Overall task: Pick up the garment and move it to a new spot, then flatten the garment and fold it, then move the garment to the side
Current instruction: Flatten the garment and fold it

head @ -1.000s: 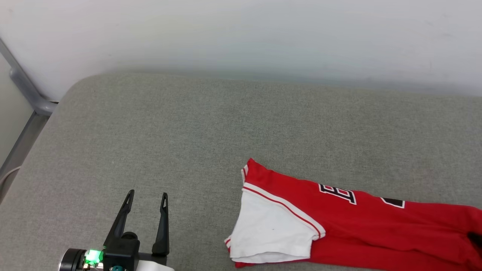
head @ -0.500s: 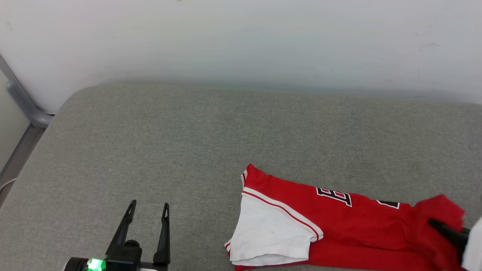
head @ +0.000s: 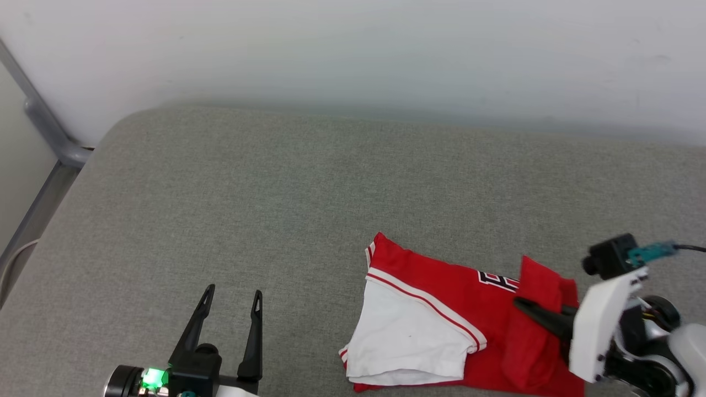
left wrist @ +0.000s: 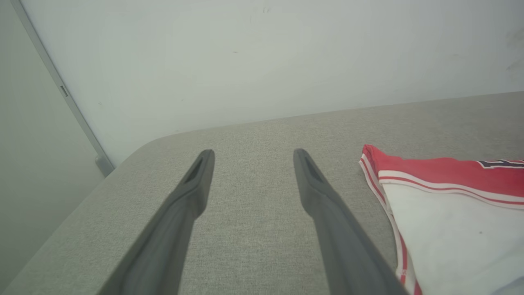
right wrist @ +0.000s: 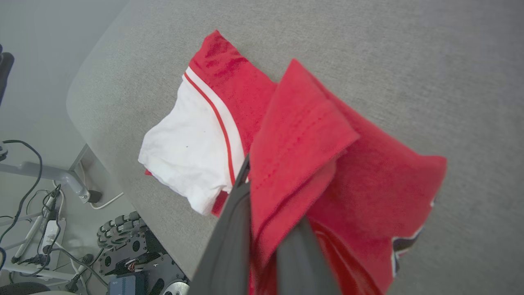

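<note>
R gripper (head: pixel 524 304) pinching garment (head: pixel 436 281) edge, flap prob. draped over it; L gripper (head: pixel 233 291) spread, apart from garment

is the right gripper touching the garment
Touching: the right wrist view shows the right gripper with its fingers shut on a red fold of the garment.

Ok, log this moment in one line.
stage: fold | right tool: shut on garment, red end raised over lettering | left tool: open, empty, left of garment

grey fabric-covered table top before a white wall (head: pixel 353 44)
</note>
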### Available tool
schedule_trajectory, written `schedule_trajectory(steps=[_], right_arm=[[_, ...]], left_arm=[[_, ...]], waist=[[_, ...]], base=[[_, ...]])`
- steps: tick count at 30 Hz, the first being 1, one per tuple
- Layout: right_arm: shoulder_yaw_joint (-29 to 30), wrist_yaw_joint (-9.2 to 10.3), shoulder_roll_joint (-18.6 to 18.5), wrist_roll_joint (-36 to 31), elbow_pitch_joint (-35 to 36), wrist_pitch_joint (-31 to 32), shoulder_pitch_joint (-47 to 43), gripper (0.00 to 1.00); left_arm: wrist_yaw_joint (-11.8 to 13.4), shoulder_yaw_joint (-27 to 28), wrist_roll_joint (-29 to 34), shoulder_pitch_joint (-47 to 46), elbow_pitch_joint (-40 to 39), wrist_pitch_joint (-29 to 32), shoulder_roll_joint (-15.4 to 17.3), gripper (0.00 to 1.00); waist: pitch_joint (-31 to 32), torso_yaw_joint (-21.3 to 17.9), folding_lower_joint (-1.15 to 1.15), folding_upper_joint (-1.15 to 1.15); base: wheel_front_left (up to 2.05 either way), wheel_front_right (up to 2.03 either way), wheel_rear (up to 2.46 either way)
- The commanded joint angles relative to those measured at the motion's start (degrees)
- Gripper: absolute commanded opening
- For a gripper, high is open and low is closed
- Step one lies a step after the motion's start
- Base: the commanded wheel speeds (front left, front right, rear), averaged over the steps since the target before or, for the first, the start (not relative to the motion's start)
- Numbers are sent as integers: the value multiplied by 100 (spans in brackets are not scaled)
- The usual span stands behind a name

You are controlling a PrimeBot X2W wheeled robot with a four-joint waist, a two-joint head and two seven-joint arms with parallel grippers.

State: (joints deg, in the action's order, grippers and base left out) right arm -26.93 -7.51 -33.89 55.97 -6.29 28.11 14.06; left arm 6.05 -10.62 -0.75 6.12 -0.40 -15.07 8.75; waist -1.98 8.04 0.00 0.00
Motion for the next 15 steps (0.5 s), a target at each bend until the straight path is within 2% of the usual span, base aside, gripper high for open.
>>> schedule_trajectory(steps=[1, 7, 15], right_arm=[[-90, 5, 119, -50, -51, 11, 185, 0], [-637, 5, 662, -320, -514, -79, 826, 0], [-1241, 5, 1413, -631, -1604, -421, 1601, 0]], left_arm=[[-19, -8, 15, -90, 12, -12, -11, 100], [-47, -41, 23, -221, 61, -12, -57, 100], [-77, -101, 46, -366, 118, -12, -110, 100]], waist=[[-53, 45, 0, 0], [-186, 141, 0, 0], [-339, 244, 0, 0]], base=[[0, 0, 0], [0, 0, 0], [0, 0, 0]])
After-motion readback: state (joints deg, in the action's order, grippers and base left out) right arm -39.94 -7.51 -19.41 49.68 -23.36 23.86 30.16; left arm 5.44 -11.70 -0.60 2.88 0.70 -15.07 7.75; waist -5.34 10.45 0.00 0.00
